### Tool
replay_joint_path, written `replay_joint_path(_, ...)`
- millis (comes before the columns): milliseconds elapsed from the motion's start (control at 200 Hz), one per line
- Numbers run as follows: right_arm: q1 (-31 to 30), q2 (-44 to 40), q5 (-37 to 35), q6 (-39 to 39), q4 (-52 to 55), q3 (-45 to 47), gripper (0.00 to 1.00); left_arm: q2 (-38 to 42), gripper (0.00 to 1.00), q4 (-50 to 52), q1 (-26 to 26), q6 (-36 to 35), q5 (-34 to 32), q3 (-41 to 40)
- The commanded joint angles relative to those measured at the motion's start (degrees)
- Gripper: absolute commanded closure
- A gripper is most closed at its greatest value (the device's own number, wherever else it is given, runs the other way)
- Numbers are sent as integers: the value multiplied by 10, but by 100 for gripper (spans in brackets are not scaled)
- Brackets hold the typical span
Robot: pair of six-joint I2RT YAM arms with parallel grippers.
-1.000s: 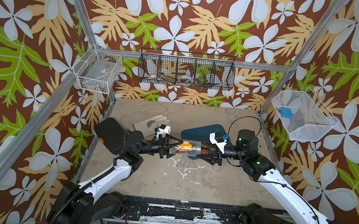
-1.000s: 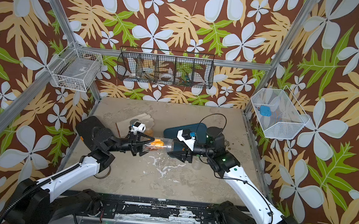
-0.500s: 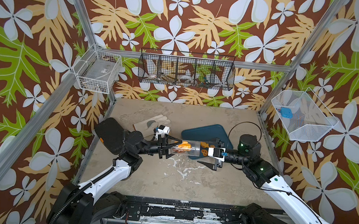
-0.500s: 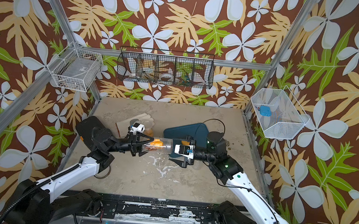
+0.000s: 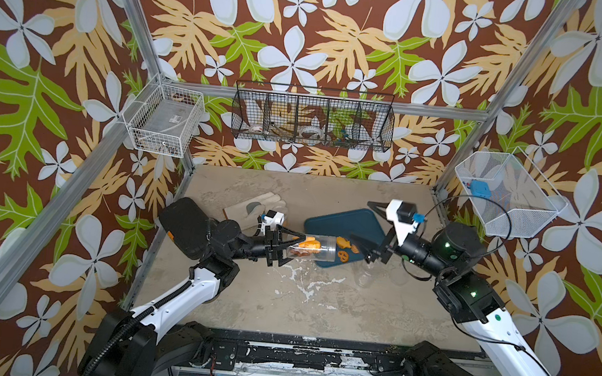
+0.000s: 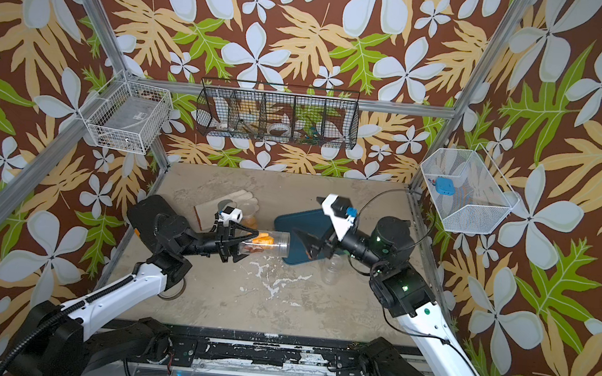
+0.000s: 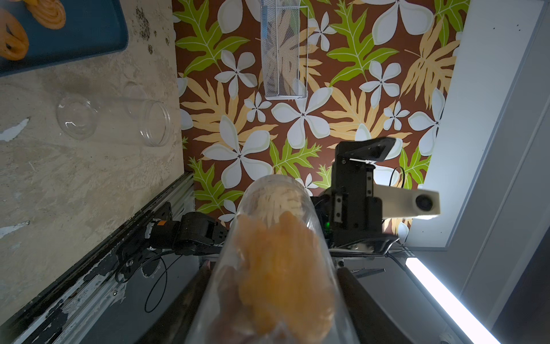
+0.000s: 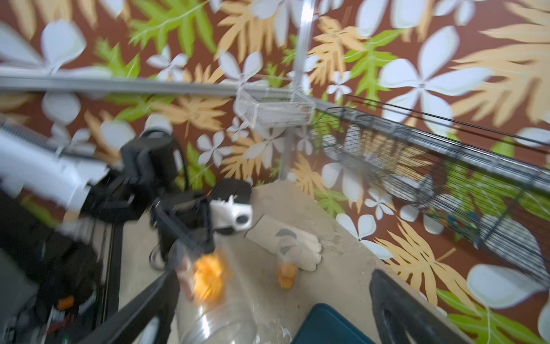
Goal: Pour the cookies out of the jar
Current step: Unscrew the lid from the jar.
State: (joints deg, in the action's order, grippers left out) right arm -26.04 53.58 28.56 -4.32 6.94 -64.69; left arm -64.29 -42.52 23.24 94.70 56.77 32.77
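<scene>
Nearest the front, the counter is mottled grey with white flaked patches. Just past them an empty jar of clear plastic stands upright (the left wrist view shows it most plainly), near the tray's front corner. Farther in, the left tool is clamped on the base end of the jar and holds it roughly level above the counter. In both top views the jar's mouth sits over the near edge of the blue tray. Most of the cookies are bunched inside the jar at the gripped end, while a pretzel cookie and a couple of others lie on the tray just beyond the mouth. The right tool hangs over the tray facing the jar, its jaws spread wide with nothing between them. Behind, a pale glove rests on the counter, and a black wire basket hangs on the back wall.
</scene>
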Motion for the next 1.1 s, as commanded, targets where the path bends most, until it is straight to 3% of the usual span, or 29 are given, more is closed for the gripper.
replay_joint_path(0,76,72,43,-268,162,-65,0,6,66,-4,-1,-18,-4,8)
replay_joint_path(55,120,108,169,-311,186,-67,2,7,66,-4,-1,-18,-5,10)
replay_joint_path(130,125,116,255,-378,147,-29,2,9,66,-2,-1,-19,-3,12)
replay_joint_path(335,108,101,344,-507,35,60,0,10,66,2,-1,-22,-4,19)
replay_joint_path(545,39,110,343,-481,44,83,0,8,66,2,-1,-24,-3,22)
replay_joint_path(746,23,104,345,-526,-30,102,2,13,66,2,-1,-24,-3,15)
replay_joint_path(1096,5,112,354,-519,-46,96,22,6,66,2,-1,-25,-4,19)
